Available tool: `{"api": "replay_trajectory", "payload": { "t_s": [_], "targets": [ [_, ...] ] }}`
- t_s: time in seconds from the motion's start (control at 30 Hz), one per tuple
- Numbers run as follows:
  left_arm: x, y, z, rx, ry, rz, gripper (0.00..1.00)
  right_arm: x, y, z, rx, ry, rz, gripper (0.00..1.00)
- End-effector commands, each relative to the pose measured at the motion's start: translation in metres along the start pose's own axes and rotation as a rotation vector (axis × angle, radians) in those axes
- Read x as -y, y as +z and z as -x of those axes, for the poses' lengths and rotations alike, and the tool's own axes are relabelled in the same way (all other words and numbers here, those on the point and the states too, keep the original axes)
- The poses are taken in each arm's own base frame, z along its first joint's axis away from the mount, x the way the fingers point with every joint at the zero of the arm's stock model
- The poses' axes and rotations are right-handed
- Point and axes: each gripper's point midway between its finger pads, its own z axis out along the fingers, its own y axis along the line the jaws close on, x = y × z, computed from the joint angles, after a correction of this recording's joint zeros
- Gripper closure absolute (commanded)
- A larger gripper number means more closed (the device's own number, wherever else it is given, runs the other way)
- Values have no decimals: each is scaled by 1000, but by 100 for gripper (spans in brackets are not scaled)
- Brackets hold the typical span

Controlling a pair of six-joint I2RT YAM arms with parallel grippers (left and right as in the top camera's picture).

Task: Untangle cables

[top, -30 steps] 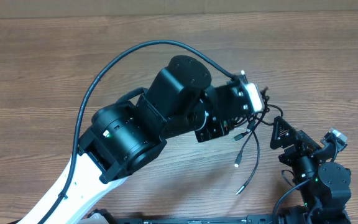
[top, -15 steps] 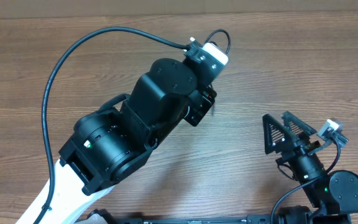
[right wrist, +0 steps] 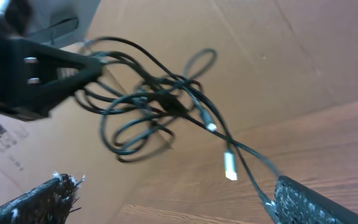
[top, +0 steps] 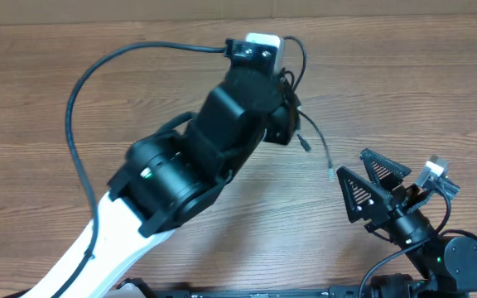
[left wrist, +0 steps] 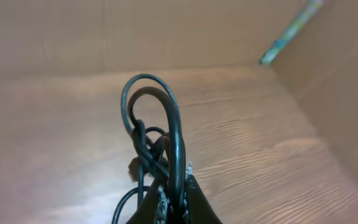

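Note:
The cables [right wrist: 154, 102] are a loose black tangle of loops hanging in the air, with small plug ends [right wrist: 230, 167] dangling below. My left gripper [left wrist: 173, 202] is shut on the bunch, and its loops [left wrist: 160, 124] rise in front of the fingers. From overhead, the left gripper [top: 288, 103] is high over the far middle of the table, with strands [top: 317, 141] trailing down to the right. My right gripper [top: 369, 180] stands open at the front right, nothing between its fingers [right wrist: 316, 202]. One strand runs down close to that finger; I cannot tell whether they touch.
The wooden table [top: 40, 99] is ringed by cardboard walls [left wrist: 328, 81]. The bulky left arm [top: 180, 174] crosses the middle of the table, with its thick black wire [top: 81, 91] arcing to the left.
My left arm has swung away from the right gripper toward the far side and carried the cable bunch with it. The right gripper has stayed open and has risen and turned.

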Motion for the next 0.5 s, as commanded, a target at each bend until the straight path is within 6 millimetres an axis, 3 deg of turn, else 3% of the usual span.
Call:
{"api": "replay_trajectory", "payload": {
  "t_s": [0.0, 0.27, 0.47],
  "targets": [
    [1, 12, 6, 23, -376, 17, 96, -3, 0, 2, 6, 19, 14, 0],
    [16, 44, -1, -7, -558, -17, 96, -3, 0, 2, 7, 31, 15, 0],
    [51, 60, -9, -99, -591, -162, 96, -1, 0, 1, 4, 34, 9, 0]
  ]
}}
